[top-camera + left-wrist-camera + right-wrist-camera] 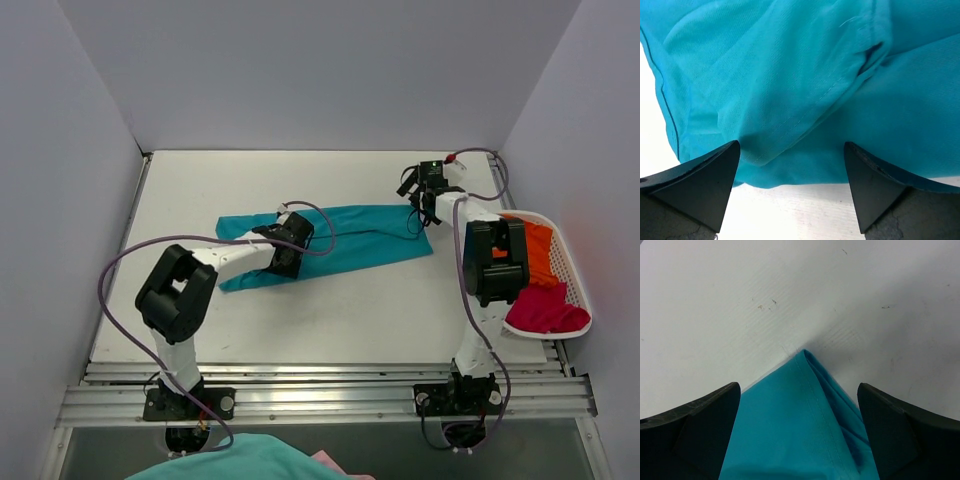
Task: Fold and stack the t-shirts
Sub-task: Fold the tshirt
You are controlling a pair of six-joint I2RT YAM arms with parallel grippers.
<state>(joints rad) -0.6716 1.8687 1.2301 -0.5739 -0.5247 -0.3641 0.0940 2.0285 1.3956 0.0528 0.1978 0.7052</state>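
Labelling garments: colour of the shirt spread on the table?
Teal t-shirt, clearest in left wrist view.

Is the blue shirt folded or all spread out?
Folded. The teal t-shirt lies as a long narrow band on the table, with doubled layers at its corner.

matt cloth t-shirt [370, 235], smooth matt table [330, 320]

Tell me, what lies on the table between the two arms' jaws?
The teal t-shirt, a long folded band, runs from the left jaws to the right jaws, seen in the top view.
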